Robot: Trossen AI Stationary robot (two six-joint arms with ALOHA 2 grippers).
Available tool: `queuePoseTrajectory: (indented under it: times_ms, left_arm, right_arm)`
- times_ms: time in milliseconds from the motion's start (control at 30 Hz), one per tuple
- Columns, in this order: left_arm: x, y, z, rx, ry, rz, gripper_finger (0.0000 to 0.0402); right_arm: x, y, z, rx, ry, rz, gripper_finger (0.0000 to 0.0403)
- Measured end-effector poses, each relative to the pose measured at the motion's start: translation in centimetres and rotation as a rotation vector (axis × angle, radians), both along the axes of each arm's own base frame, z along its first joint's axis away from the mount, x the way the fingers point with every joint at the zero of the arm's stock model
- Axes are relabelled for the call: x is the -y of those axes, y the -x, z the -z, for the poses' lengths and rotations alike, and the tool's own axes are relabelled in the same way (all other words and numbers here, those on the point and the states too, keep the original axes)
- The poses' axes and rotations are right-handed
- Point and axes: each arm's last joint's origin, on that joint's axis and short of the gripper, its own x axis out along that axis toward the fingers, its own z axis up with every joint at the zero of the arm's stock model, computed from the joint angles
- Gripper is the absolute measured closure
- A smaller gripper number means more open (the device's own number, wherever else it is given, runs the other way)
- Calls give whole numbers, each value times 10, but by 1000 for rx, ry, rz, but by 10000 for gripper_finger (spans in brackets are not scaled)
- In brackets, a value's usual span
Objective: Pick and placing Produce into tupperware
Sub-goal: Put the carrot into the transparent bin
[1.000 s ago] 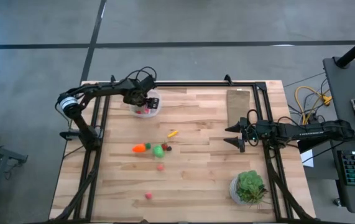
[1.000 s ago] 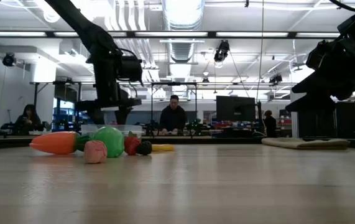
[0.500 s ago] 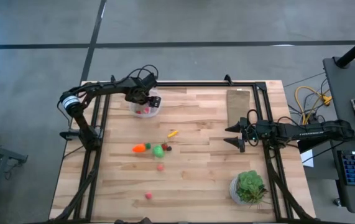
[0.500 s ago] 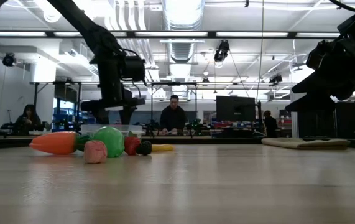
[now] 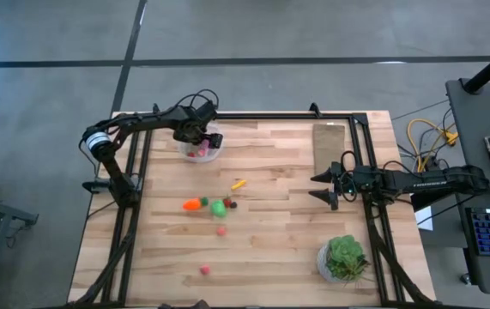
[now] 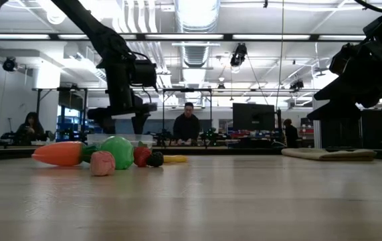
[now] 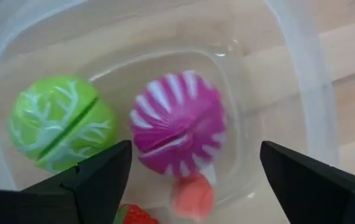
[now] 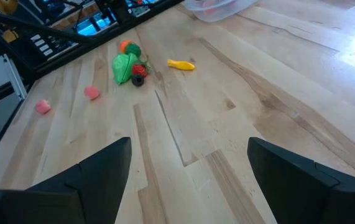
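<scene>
White lettering runs along the dark right arm [image 5: 425, 180] in the high view, too small to read. No other text, labels, brands or numbers legible in any view.

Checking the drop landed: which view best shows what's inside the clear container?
Left wrist view: it looks straight into the container, showing a green ball, a pink striped piece and small red bits. The high view shows only pink and red specks; the low view mostly hides it behind the carrot and green produce; the right wrist view clips it.

Overhead, table-level, two wrist views
</scene>
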Motion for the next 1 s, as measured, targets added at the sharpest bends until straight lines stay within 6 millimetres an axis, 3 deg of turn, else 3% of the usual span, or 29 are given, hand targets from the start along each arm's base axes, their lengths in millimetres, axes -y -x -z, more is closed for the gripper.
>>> queuePoseTrajectory:
  times_ms: [200,333,500,633,1000]
  left_arm:
    - [3,-1,-8,45,17,18,61]
    - [18,2,-25,49,-2,80,61]
    - [60,7,-61,71,-146,303,61]
    - [103,14,-78,76,-233,603,61]
    - [198,49,-57,100,-70,892,61]
  right_arm:
    - [0,0,0,1,0,0,90]
    - [0,0,0,0,0,0,90]
    - [0,0,0,0,0,0,90]
    - [0,0,0,0,0,0,90]
    - [0,0,0,0,0,0,90]
